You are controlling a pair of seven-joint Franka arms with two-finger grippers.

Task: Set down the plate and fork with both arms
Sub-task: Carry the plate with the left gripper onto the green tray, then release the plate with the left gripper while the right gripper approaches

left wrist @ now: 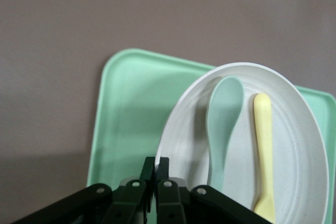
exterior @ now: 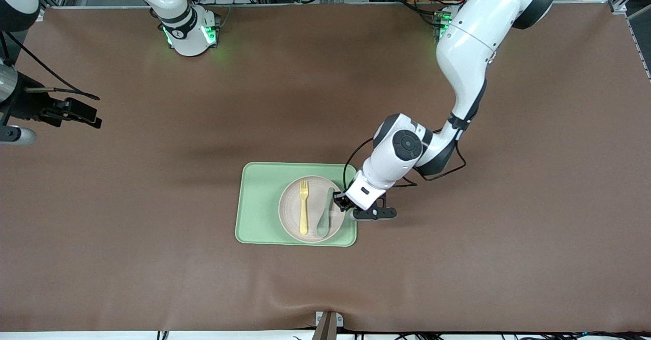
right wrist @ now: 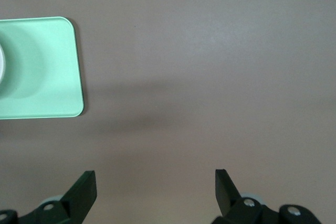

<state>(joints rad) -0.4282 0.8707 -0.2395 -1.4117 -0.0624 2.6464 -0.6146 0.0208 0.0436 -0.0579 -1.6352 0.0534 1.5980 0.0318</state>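
Observation:
The beige plate is held above the light green tray. The pale yellow fork lies on the plate beside a mint-green spoon. My left gripper is shut on the plate's rim at the edge toward the left arm's end of the table. The left wrist view shows the gripper pinching the rim, with the plate, fork, spoon and tray. My right gripper is open and empty over bare table at the right arm's end, where it waits; it also shows in the right wrist view.
The brown table mat spreads around the tray on all sides. A corner of the tray shows in the right wrist view. A small bracket sits at the table's edge nearest the front camera.

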